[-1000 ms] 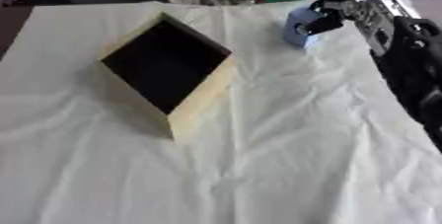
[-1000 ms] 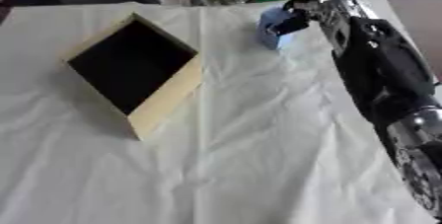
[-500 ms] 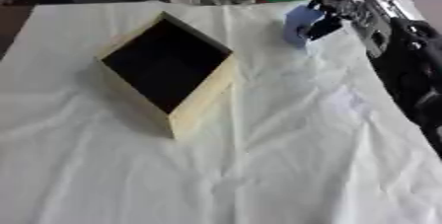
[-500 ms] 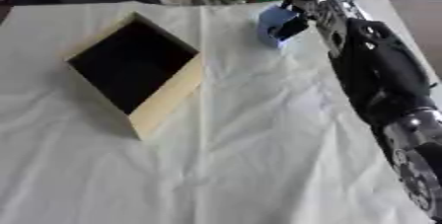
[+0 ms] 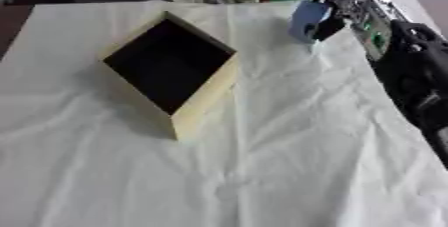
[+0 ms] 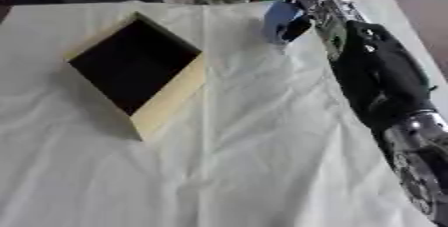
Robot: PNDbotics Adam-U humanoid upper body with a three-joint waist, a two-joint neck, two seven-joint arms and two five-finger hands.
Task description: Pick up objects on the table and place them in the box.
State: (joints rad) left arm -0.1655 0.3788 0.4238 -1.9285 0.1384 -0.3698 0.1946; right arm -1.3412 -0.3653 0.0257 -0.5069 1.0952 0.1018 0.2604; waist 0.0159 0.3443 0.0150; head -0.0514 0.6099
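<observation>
Creased white cloth (image 5: 262, 161); right robot hand (image 5: 346, 8) curled around pale-blue object (image 5: 308, 18); open square box (image 5: 171, 66).

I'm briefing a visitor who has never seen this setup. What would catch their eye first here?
First the box, pale wood with a dark, apparently empty inside, standing cornerwise at centre left on the white cloth. Next the black right arm along the right edge, its right hand at the far right closed round a light blue object. The left hand is not in view.
</observation>
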